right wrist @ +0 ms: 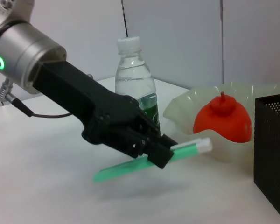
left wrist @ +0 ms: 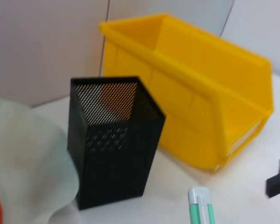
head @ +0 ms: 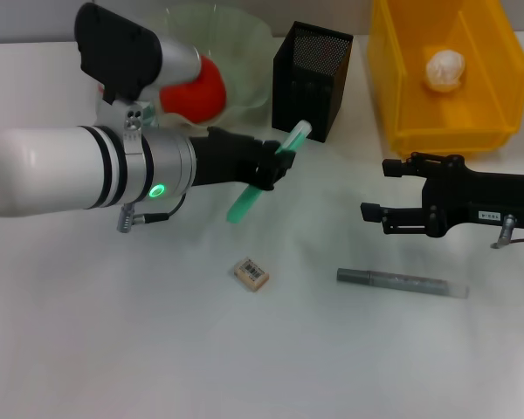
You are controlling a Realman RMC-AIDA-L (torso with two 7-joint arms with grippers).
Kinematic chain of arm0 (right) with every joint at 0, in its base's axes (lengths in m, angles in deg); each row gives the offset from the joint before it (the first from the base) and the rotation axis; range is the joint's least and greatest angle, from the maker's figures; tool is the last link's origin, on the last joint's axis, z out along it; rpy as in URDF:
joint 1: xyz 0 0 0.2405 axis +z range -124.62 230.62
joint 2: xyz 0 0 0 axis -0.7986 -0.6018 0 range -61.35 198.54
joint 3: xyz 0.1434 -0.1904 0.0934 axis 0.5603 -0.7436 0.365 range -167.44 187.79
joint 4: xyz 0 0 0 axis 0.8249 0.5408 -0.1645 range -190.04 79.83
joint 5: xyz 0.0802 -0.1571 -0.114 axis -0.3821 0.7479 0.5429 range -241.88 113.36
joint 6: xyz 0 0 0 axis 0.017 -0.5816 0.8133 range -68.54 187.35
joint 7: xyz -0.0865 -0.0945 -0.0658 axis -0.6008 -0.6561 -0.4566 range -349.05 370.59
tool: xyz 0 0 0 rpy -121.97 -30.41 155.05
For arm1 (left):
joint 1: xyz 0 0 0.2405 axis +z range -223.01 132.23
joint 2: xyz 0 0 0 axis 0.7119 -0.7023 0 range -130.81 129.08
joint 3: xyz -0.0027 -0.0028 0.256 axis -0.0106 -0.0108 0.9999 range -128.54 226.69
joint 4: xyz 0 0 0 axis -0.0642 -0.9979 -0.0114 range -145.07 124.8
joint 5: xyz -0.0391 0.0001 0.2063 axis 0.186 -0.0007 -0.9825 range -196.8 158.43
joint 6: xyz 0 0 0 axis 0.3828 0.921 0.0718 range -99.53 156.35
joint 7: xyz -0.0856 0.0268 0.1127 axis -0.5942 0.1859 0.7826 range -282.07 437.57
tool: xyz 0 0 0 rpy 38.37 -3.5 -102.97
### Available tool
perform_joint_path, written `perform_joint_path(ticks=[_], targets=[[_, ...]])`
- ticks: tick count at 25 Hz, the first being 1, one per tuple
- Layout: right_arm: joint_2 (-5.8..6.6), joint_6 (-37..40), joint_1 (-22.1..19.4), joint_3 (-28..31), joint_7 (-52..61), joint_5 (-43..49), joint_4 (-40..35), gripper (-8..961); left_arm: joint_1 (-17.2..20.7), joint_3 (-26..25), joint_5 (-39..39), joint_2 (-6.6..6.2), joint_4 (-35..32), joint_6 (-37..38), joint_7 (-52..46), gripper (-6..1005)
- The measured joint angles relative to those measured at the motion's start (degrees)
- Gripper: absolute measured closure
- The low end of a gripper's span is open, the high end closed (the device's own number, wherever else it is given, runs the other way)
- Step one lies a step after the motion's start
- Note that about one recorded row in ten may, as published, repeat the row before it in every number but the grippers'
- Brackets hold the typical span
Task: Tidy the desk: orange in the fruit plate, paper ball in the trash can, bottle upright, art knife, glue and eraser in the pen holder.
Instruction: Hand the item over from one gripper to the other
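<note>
My left gripper (head: 275, 166) (right wrist: 158, 154) is shut on a slim green art knife (head: 244, 202) (right wrist: 116, 170) (left wrist: 200, 207) with a white end, held tilted above the table just in front of the black mesh pen holder (head: 312, 83) (left wrist: 114, 144) (right wrist: 273, 154). The orange (head: 196, 92) (right wrist: 222, 119) lies in the pale-green fruit plate (head: 236, 44) (right wrist: 186, 107). The bottle (right wrist: 135, 84) stands upright behind the left arm; the head view hides it. A paper ball (head: 444, 70) rests in the yellow trash can (head: 498, 87) (left wrist: 200, 93). The eraser (head: 251, 273) and a grey glue pen (head: 402, 282) lie on the table. My right gripper (head: 375, 188) hangs open.
The white table carries the eraser near its middle and the glue pen to the right, under the right arm. Plate, pen holder and trash can line the back edge. A wall stands right behind them.
</note>
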Motion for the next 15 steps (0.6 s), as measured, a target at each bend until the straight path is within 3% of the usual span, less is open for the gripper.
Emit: perform_joint_path(ticks=[4, 7, 9, 13, 15], targets=[[0.0, 0.6, -0.1, 0.1, 0.0, 0.0, 0.0, 128, 1.9, -1.2, 9.6, 0.07, -0.2, -0.4, 9.7, 811], [0.0, 0.7, -0.2, 0.2, 0.0, 0.0, 0.0, 128, 2.0, -1.3, 11.4, 0.1, -0.1, -0.5, 11.6, 811], [0.0, 0.7, -0.3, 0.2, 0.0, 0.0, 0.0, 128, 2.7, -1.7, 21.2, 0.18, 1.5, -1.2, 21.4, 811], [-0.04, 0.7, -0.3, 0.3, 0.1, 0.0, 0.0, 128, 2.8, -1.9, 25.6, 0.18, 2.5, -1.2, 25.3, 811], [-0.07, 0.7, -0.3, 0.3, 0.1, 0.0, 0.0, 128, 2.1, -2.5, 37.2, 0.21, 5.9, -1.2, 35.8, 811]])
